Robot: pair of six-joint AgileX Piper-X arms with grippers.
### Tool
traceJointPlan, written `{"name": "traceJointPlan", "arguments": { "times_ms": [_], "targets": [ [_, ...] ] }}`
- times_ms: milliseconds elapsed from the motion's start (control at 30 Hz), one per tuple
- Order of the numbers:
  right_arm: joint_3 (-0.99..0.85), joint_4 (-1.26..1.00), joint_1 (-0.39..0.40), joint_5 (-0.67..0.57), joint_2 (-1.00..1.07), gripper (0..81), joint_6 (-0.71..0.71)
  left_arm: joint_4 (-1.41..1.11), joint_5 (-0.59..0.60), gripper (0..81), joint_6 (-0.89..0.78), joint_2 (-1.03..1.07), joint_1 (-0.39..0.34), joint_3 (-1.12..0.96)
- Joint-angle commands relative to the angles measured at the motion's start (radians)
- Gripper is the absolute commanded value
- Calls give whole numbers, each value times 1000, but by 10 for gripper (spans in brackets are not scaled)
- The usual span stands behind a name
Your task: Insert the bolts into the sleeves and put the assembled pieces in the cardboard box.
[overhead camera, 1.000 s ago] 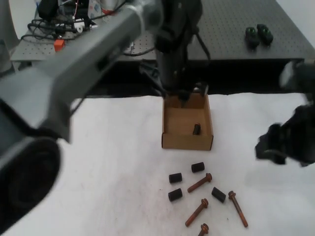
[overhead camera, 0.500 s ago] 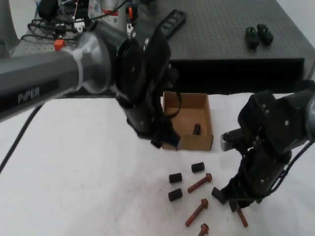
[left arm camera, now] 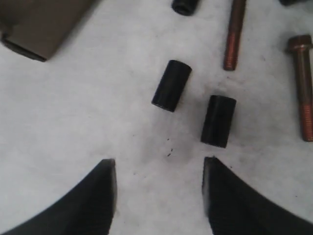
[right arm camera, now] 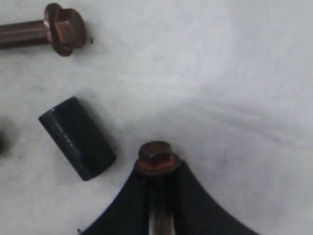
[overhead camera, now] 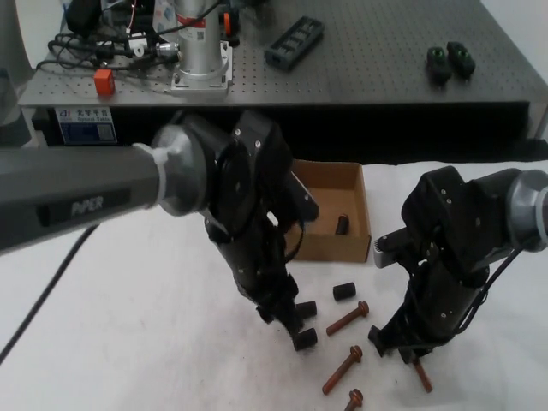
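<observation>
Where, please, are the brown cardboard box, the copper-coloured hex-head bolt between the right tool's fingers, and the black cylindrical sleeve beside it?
Brown cardboard box [overhead camera: 341,249], high view, front wall.
Copper-coloured hex-head bolt [right arm camera: 157,157], right wrist view, its head.
Black cylindrical sleeve [right arm camera: 77,138], right wrist view, middle of its side.

bench [overhead camera: 128,342]: draped in white, spread out under my two arms.
cardboard box [overhead camera: 330,248]: stands on the white cover toward the far edge, about midway across.
sleeves [overhead camera: 344,291]: black, lying loose between the box and the near edge.
bolts [overhead camera: 347,318]: copper-coloured, flat among the sleeves; I count four, close to the near edge.
</observation>
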Motion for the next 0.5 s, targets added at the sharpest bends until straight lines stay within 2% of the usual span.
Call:
{"name": "traceJointPlan", "arguments": {
  "times_ms": [0,200,333,467],
  "targets": [
    [7,-4,1,7,35,10,-9,-1,24,393,146,57,-7,0],
    [14,8,1,-84,31,10,22,-31,14,393,341,111,-34,-2],
    [14,14,4,-107,31,10,32,-89,-36,393,345,138,-54,-2],
    [14,14,4,-109,31,10,37,-89,-39,393,345,163,-73,-28]
  ]
}}
